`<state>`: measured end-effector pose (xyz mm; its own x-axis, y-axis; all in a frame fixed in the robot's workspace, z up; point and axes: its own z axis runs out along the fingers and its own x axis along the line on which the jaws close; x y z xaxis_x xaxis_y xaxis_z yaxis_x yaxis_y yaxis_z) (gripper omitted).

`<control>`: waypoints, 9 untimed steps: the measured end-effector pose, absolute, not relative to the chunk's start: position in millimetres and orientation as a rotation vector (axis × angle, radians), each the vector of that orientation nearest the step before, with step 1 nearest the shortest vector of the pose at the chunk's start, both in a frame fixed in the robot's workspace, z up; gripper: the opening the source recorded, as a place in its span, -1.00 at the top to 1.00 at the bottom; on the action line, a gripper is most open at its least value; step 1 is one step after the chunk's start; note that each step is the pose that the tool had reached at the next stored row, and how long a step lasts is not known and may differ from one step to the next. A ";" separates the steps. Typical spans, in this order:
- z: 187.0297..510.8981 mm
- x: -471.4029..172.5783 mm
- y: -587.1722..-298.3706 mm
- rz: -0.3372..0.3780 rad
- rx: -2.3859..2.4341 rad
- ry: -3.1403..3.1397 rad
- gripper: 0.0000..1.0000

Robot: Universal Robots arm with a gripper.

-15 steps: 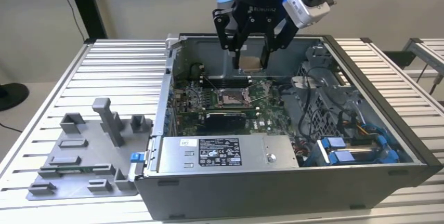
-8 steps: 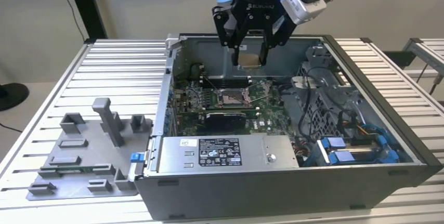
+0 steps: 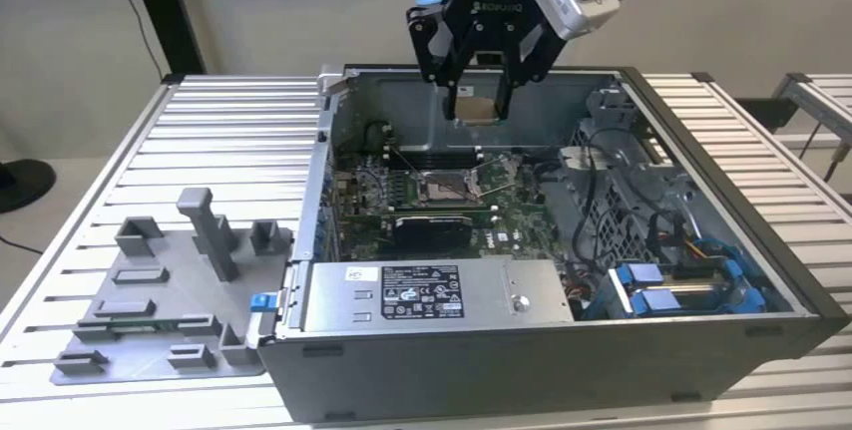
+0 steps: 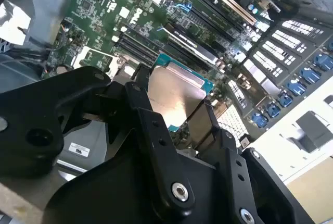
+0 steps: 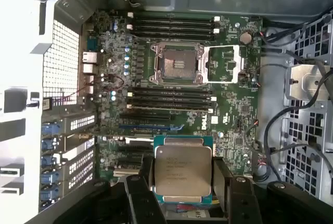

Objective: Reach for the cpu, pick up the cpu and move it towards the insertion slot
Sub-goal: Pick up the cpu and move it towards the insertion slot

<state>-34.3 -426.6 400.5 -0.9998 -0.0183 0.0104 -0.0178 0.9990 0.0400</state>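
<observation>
Gripper [image 3: 480, 101] is clamped onto the cpu [image 5: 182, 176], fingers [image 5: 225, 185] pinching its two opposite edges, hanging above the open computer case [image 3: 785, 280]. The insertion slot [image 5: 177, 64] sits below it on the green board [image 5: 229, 109], lid flipped open.

Wrist cameras down onto motherboard [image 5: 229, 104]

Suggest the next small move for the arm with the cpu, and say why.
Probably ease the gripper across toward the insertion slot. The cpu is already clamped between the fingers, held above the open case, and in the first wrist view the socket sits off to one side of the chip, not under it.
</observation>
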 end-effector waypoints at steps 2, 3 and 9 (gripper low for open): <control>400.5 -34.3 -424.3 -0.062 0.028 -3.130 1.00; 400.5 -34.3 -423.1 -0.063 0.028 -3.130 1.00; 399.9 -34.3 -413.3 -0.063 0.028 -3.130 1.00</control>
<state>-34.3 -413.3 399.9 -0.9998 -0.0183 0.0105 -0.0179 0.9990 0.0400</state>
